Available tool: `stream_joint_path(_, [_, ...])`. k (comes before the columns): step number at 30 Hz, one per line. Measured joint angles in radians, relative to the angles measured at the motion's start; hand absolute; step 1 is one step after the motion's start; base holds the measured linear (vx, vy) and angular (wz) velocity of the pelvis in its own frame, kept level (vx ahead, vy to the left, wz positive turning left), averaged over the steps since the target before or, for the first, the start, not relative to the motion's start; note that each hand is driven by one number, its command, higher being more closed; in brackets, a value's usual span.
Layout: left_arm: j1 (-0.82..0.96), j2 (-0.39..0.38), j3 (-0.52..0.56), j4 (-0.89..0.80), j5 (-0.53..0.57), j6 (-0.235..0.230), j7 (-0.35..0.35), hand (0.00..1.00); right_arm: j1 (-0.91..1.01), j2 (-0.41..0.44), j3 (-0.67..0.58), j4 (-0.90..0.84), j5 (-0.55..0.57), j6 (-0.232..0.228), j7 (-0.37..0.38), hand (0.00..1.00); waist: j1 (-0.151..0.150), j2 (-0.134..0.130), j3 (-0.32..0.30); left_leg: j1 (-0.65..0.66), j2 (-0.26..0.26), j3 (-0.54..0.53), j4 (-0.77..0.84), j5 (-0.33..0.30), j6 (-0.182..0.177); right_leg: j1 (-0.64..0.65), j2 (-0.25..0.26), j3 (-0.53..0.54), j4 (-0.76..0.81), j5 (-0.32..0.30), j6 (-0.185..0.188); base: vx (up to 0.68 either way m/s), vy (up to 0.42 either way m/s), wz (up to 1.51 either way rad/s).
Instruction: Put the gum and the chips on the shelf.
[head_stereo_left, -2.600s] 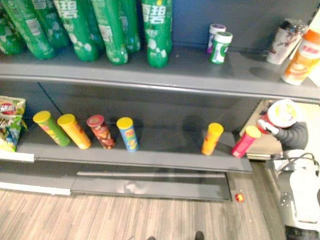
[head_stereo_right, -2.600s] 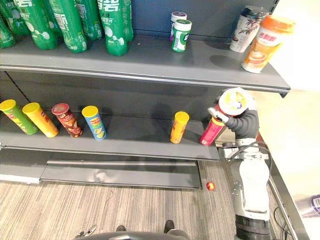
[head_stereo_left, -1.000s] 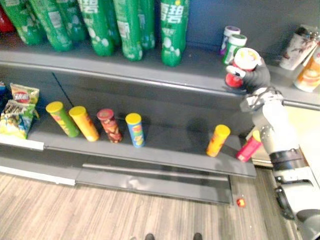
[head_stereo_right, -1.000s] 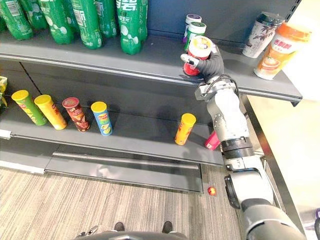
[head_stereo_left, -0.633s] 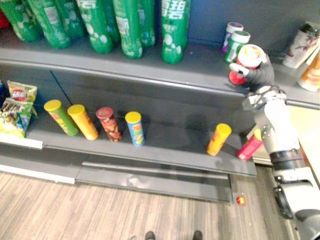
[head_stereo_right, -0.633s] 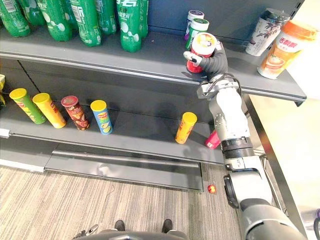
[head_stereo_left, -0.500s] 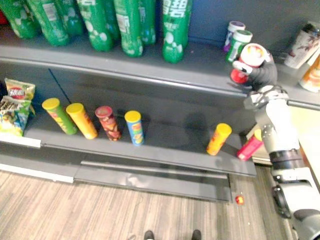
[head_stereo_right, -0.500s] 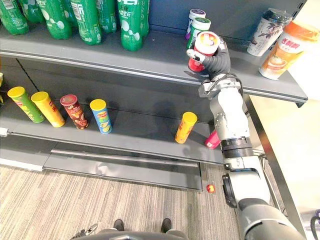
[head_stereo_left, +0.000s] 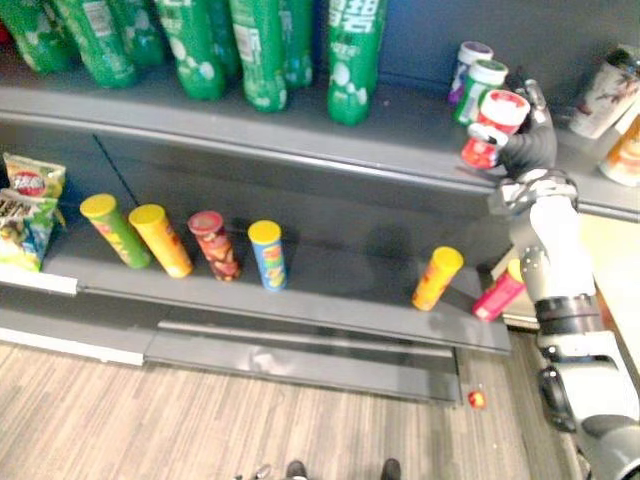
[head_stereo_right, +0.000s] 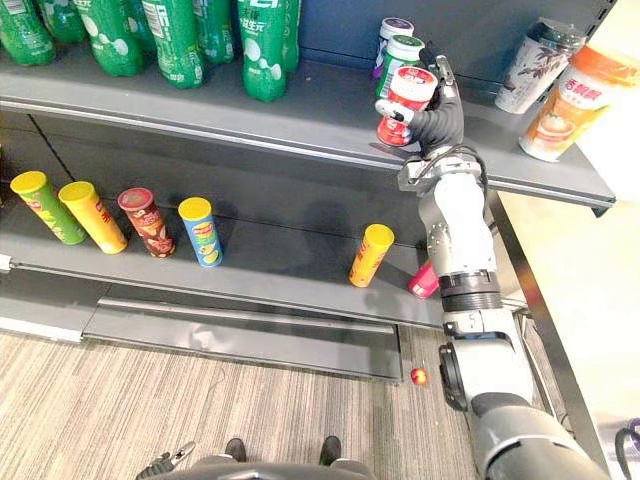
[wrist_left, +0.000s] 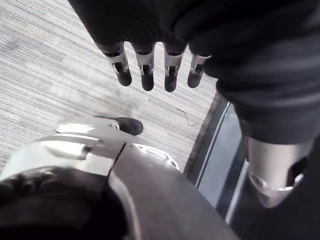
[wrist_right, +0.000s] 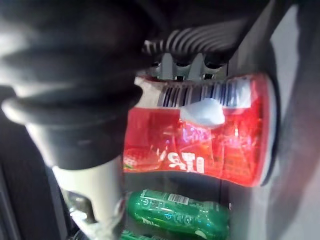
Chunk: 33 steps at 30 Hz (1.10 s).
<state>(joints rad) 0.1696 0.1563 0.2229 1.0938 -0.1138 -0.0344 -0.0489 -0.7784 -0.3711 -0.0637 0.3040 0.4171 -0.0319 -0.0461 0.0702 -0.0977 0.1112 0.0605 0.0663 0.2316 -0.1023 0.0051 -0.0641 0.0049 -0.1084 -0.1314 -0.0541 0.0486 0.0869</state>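
- The gum bottle (head_stereo_right: 405, 103), red with a white lid, is standing between the open fingers of the right hand (head_stereo_right: 441, 122), on the front of the upper shelf (head_stereo_right: 300, 110), just before two small standing bottles (head_stereo_right: 397, 58).
- The chips cans are leaning on the lower shelf (head_stereo_right: 285, 268): green can (head_stereo_right: 40, 207), yellow can (head_stereo_right: 90, 217), dark red can (head_stereo_right: 145, 222) and blue can (head_stereo_right: 203, 232) in a row at the left, orange can (head_stereo_right: 370, 255) and pink can (head_stereo_right: 422, 283) at the right.

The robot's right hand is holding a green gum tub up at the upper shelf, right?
No, the gum tub at the right hand is red, not green. The right eye view shows it set down on the upper shelf, the open hand still around it, near a green tub standing there.
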Motion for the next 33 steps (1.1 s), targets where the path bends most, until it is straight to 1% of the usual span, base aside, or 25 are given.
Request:
stream_joint_path(5, [-0.004,-0.001,0.001,0.001,0.002,0.000,0.005,0.00,0.030,0.014,-0.023,-0.056,-0.106,-0.005,-0.050,0.00,-0.001,-0.003,-0.002,0.000,0.001,-0.005,0.000,0.005,0.007,0.000,-0.001,0.000,0.000,0.004,0.001,0.01,-0.002,0.01])
stream_joint_path(6, [-0.007,-0.002,0.001,0.001,0.002,0.000,0.006,0.00,0.036,0.035,-0.048,-0.072,-0.123,-0.007,-0.066,0.00,-0.002,-0.005,-0.003,0.001,0.001,-0.007,0.000,0.006,0.008,0.000,-0.001,-0.002,0.000,0.004,0.001,0.03,-0.017,0.07])
stream_joint_path(7, [-0.009,-0.003,0.002,0.000,0.003,-0.001,0.008,0.00,0.039,0.045,-0.064,-0.083,-0.166,-0.023,-0.098,0.00,-0.004,-0.002,-0.001,0.003,0.000,-0.015,0.000,0.009,0.008,0.001,-0.001,-0.007,0.001,0.004,0.001,0.02,-0.013,0.08])
stream_joint_path(8, [-0.009,-0.003,0.002,0.000,0.003,-0.002,0.009,0.00,0.040,0.047,-0.067,-0.084,-0.172,-0.024,-0.104,0.00,-0.005,-0.001,-0.001,0.002,0.000,-0.016,0.000,0.009,0.008,0.001,-0.002,-0.008,0.001,0.004,0.001,0.01,-0.018,0.13])
stream_joint_path(10, [-0.009,-0.006,0.003,0.000,0.007,-0.002,0.018,0.00,0.047,0.066,-0.108,-0.095,-0.204,-0.025,-0.152,0.00,-0.006,0.000,0.000,-0.002,0.002,-0.027,0.000,0.014,0.007,0.001,-0.001,-0.021,0.002,0.004,0.001,-0.01,-0.023,0.12])
stream_joint_path(11, [-0.009,-0.006,0.005,0.000,0.008,-0.002,0.023,0.00,0.047,0.068,-0.115,-0.095,-0.208,-0.025,-0.163,0.00,-0.006,0.000,0.000,-0.002,0.003,-0.028,0.000,0.015,0.006,0.001,0.000,-0.022,0.003,0.004,0.001,-0.03,-0.023,0.07])
stream_joint_path(13, [-0.008,-0.010,0.011,-0.002,0.009,-0.007,0.034,0.00,0.047,0.069,-0.141,-0.099,-0.255,-0.024,-0.200,0.00,-0.005,0.001,0.001,-0.003,0.005,-0.030,0.000,0.019,0.005,0.001,0.001,-0.024,0.006,0.004,0.001,-0.04,-0.021,0.03])
stream_joint_path(15, [-0.008,-0.010,0.013,-0.002,0.010,-0.008,0.041,0.00,0.047,0.069,-0.160,-0.121,-0.266,-0.025,-0.229,0.00,-0.005,0.003,0.002,-0.003,0.008,-0.031,0.000,0.021,0.004,0.001,0.003,-0.024,0.007,0.004,0.001,-0.04,-0.016,0.00])
stream_joint_path(18, [-0.007,-0.014,0.021,-0.002,0.010,-0.008,0.045,0.00,0.042,0.069,-0.185,-0.182,-0.274,-0.029,-0.252,0.00,-0.006,0.004,0.002,-0.003,0.013,-0.032,0.000,0.023,0.002,0.000,0.007,-0.025,0.011,0.004,0.000,-0.04,-0.025,0.00])
stream_joint_path(19, [-0.007,-0.014,0.022,-0.002,0.011,-0.008,0.047,0.00,0.034,0.069,-0.194,-0.203,-0.293,-0.039,-0.256,0.00,-0.006,0.005,0.002,-0.003,0.015,-0.033,0.000,0.024,0.000,-0.001,0.009,-0.027,0.011,0.004,0.000,-0.03,-0.023,0.01])
stream_joint_path(21, [-0.007,-0.015,0.022,-0.002,0.011,-0.008,0.049,0.00,0.032,0.068,-0.205,-0.246,-0.304,-0.048,-0.262,0.00,-0.007,0.007,0.001,-0.003,0.017,-0.037,0.000,0.025,-0.002,0.000,0.011,-0.029,0.012,0.004,-0.001,-0.01,-0.010,0.02])
stream_joint_path(23, [-0.007,-0.020,0.032,-0.002,0.011,-0.008,0.053,0.00,0.032,0.068,-0.203,-0.287,-0.303,-0.068,-0.266,0.00,-0.008,0.011,-0.001,-0.004,0.018,-0.042,0.000,0.026,-0.004,0.000,0.011,-0.031,0.013,0.003,-0.001,-0.01,-0.008,0.02])
stream_joint_path(26, [-0.006,-0.030,0.050,-0.001,0.011,-0.009,0.064,0.00,0.032,0.068,-0.194,-0.349,-0.303,-0.083,-0.244,0.00,-0.008,0.018,-0.006,-0.005,0.017,-0.045,0.000,0.026,-0.004,0.000,0.011,-0.032,0.012,0.003,-0.001,0.00,0.000,0.00])
stream_joint_path(29, [-0.006,-0.033,0.051,0.000,0.018,-0.009,0.073,0.00,0.034,0.079,-0.116,-0.426,-0.325,-0.103,-0.216,0.00,-0.013,0.023,-0.008,-0.004,0.019,-0.043,0.000,0.027,-0.002,0.000,0.013,-0.031,0.012,0.003,-0.001,0.00,0.000,0.00])
stream_joint_path(31, [-0.007,-0.032,0.051,0.000,0.021,-0.010,0.076,0.00,0.053,0.106,-0.022,-0.499,-0.342,-0.116,-0.165,0.00,-0.013,0.021,-0.012,-0.004,0.022,-0.037,0.000,0.027,-0.003,0.000,0.016,-0.030,0.011,0.003,-0.002,0.00,0.000,0.00])
stream_joint_path(33, [-0.007,-0.032,0.052,0.000,0.021,-0.010,0.077,0.00,0.073,0.118,0.021,-0.521,-0.342,-0.122,-0.142,0.00,-0.012,0.020,-0.017,-0.004,0.023,-0.035,0.000,0.026,-0.003,0.000,0.017,-0.030,0.010,0.003,-0.002,0.00,0.000,0.00])
